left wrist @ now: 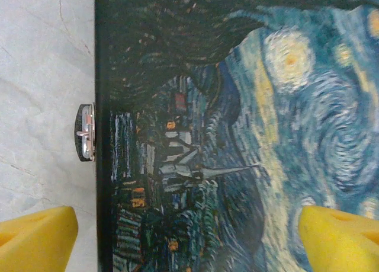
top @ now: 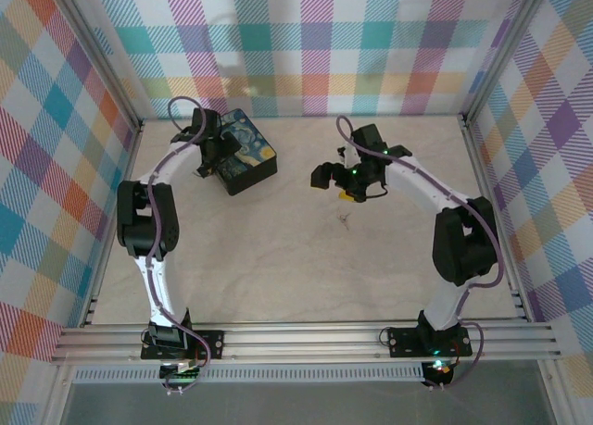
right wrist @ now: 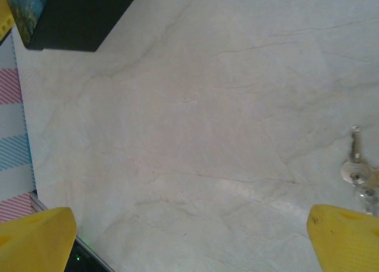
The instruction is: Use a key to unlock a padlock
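- Padlock (left wrist: 86, 133): one, small and dark with silvery metal on it. It sits against the outer side wall of the box, about halfway along that edge in the left wrist view.
- Key (right wrist: 354, 149): one slim silvery key is plain to see, flat on the desk (right wrist: 189, 136) on a small ring (right wrist: 352, 172). More metal by the ring is too blurred to count. It lies well apart from the box.
- Starry Night box (top: 246, 152): one, dark-sided, on the far left part of the desk.
- Left hand (left wrist: 189, 239): two yellow fingertips (left wrist: 35, 239) spread wide over the lid's padlock-side edge, gripping nothing.
- Right hand (right wrist: 189, 239): two yellow fingertips spread wide with bare desk between them. The key is near one fingertip, untouched.
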Controlling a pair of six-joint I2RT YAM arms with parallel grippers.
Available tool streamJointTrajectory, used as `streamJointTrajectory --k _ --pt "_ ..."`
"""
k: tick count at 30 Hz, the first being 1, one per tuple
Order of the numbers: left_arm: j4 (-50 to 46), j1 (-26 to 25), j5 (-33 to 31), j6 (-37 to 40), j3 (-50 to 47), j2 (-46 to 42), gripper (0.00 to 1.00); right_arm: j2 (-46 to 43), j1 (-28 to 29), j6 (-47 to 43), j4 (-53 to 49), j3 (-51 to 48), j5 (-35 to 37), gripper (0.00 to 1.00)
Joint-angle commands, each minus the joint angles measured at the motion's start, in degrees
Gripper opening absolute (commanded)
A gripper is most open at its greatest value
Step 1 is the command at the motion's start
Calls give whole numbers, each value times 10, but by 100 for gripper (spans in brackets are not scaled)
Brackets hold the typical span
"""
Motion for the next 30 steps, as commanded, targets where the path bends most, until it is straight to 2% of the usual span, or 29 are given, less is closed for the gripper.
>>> streamJointTrajectory --k 1,9,14,19,21,25,28,30 --pt "-1 -16 -16 -1 13 1 94 -31 2 -18 12 -26 -15 100" --pt "10 -94 12 29 -3 -4 92 -60 1 -33 -8 -55 -8 100" --pt "1 -156 28 -7 -6 -7 92 -103 -15 -42 -21 -84 -3 100" --pt "-28 -249 42 -26 65 26 94 -143 -60 -43 -22 -125 -7 100" --pt "-73 -254 34 -11 113 31 95 -157 -72 -45 -26 -134 -8 100" --pt "-186 -229 -32 93 217 31 96 -173 -74 -51 -31 -144 -6 99" --pt "-210 -194 -59 183 255 33 93 -171 -75 -38 -22 -155 -12 97" --pt "-202 -172 -104 249 263 43 91 -167 -75 -22 -4 -165 -25 95"
